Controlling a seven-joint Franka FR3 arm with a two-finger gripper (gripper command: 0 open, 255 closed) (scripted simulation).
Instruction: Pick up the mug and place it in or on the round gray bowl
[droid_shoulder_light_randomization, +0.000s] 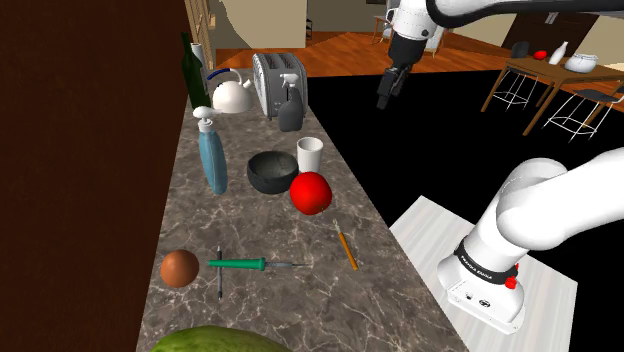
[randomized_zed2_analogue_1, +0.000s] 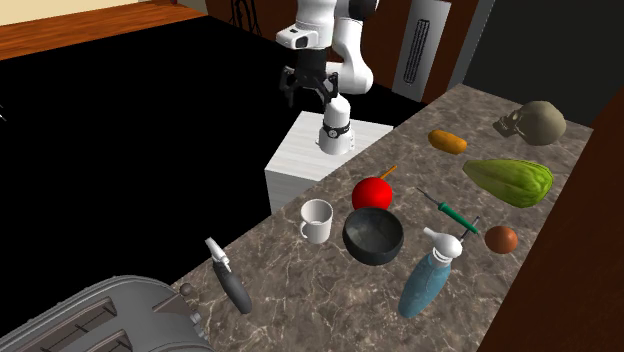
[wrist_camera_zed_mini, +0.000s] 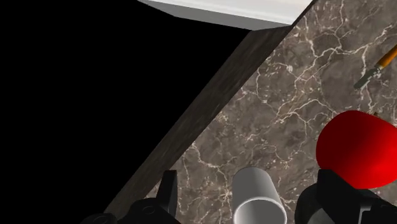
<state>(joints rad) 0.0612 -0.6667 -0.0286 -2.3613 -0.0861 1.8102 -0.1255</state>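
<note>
- Step in hand: we judge this to be the approach. The mug (droid_shoulder_light_randomization: 310, 153) is not yet grasped.
- The gripper (droid_shoulder_light_randomization: 388, 88) hangs high in the upper middle of the shoulder view. It is over the black area beyond the desk edge and well apart from the mug.
- In the wrist view the 2 fingers (wrist_camera_zed_mini: 168, 191) stand wide apart and hold nothing. The mug appears between them, far below and untouched.
- The white mug stands upright, mouth up, near the middle of the shoulder view. It is just beside the round dark grey bowl (droid_shoulder_light_randomization: 272, 171), on the bowl's right in that view.
- A red ball (droid_shoulder_light_randomization: 311, 192) lies just below the mug in the shoulder view, close against the bowl. We cannot tell whether the 2 touch.
- Next move: we expect a descent onto the mug with the fingers wide, set across its wall. The path must stay clear of the red ball and the bowl rim.
- Surface: the desk (droid_shoulder_light_randomization: 300, 310) is grey-brown with marble veining. It also carries a toaster (droid_shoulder_light_randomization: 280, 82), a kettle (droid_shoulder_light_randomization: 230, 95), a blue spray bottle (droid_shoulder_light_randomization: 212, 155) and a green-handled screwdriver (droid_shoulder_light_randomization: 245, 264).
- Room: a wooden floor (droid_shoulder_light_randomization: 340, 50) and a dining table (droid_shoulder_light_randomization: 540, 75) with chairs show in the upper right of the shoulder view.
</note>
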